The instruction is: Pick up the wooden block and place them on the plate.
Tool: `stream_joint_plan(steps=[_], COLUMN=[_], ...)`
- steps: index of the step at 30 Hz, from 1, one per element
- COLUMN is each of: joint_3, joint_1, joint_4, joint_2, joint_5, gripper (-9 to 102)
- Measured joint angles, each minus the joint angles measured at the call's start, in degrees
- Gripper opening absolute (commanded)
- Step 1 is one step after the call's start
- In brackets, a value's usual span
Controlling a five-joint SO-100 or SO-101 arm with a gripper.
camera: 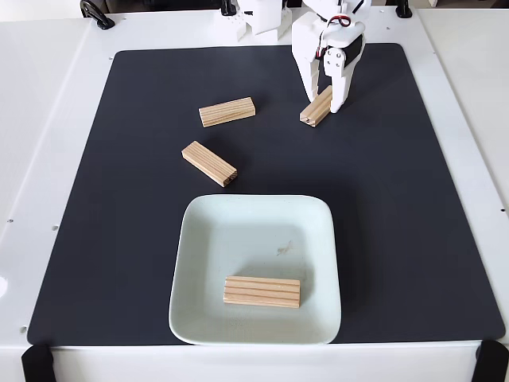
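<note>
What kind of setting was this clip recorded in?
Likely a tabletop robot practice bench: a white table with a black mat, a white gripper and a plate.

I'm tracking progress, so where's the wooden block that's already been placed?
In the fixed view, that wooden block lies flat inside the plate, toward its near edge and slightly right of centre, at the bottom middle of the black mat.
</note>
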Motion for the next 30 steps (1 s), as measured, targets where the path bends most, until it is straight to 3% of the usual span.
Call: stream_joint_plan(steps=[6,15,19,24,30], joint_3=[-0.3,14.7,14.7,0.5,-29.4], joint_1=[0.4,5.2,8.9,12.8,18.8], joint_4=[-0.8,-20.4,-23.9,-23.9,-19.2], joint_2=[6.9,32.7,34.5,24.1,-0.6], joint_5=[0.0,0.0,3.7,13.8,21.9], gripper=[0,-1,-1,-1,-1])
